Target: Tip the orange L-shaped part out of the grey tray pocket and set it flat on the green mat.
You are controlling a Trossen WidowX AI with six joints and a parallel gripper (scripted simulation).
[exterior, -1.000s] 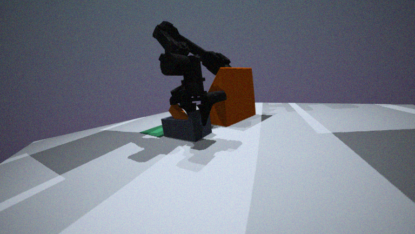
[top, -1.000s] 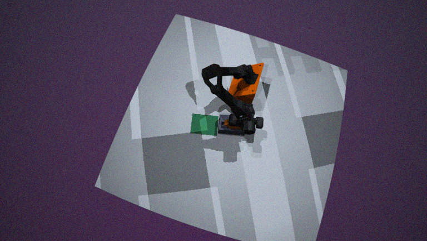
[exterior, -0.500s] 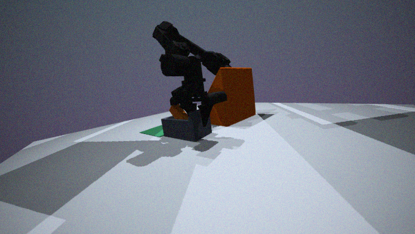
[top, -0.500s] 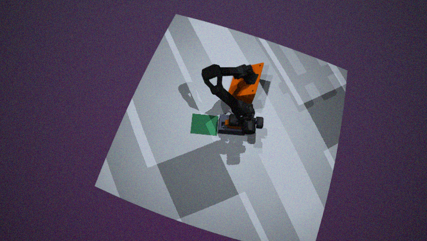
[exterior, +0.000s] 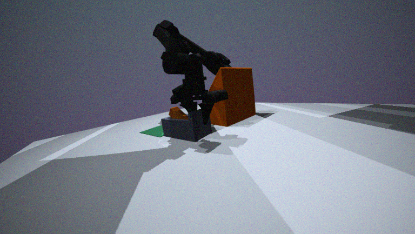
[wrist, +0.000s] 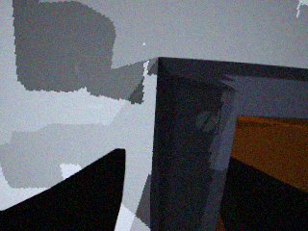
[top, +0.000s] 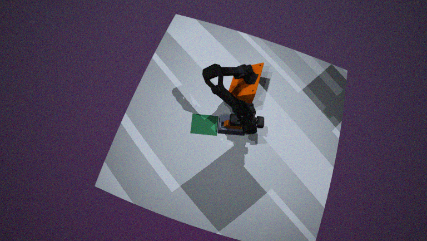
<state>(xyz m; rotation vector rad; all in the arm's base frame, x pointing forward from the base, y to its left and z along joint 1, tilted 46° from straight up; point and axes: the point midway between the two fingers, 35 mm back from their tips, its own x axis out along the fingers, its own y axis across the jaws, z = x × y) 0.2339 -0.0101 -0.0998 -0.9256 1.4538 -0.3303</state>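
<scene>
The tool [exterior: 200, 109] is down at the tray [exterior: 183, 128], fingers partly apart and gripping nothing; one finger [wrist: 61, 221] hangs outside the tray wall, the other is inside over the part [exterior: 178, 113]. The part's end nearest the mat [exterior: 153, 131] sticks up above the tray rim. The mat lies against the tray on the desk [exterior: 275, 164].

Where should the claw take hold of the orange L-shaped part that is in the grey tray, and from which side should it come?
Grip the orange L-shaped part at its raised end, which tips above the rim of the grey tray on the side nearer the green mat. Come from above, one finger on each flank. The half-open claw holds nothing and presses the opposite end.
</scene>
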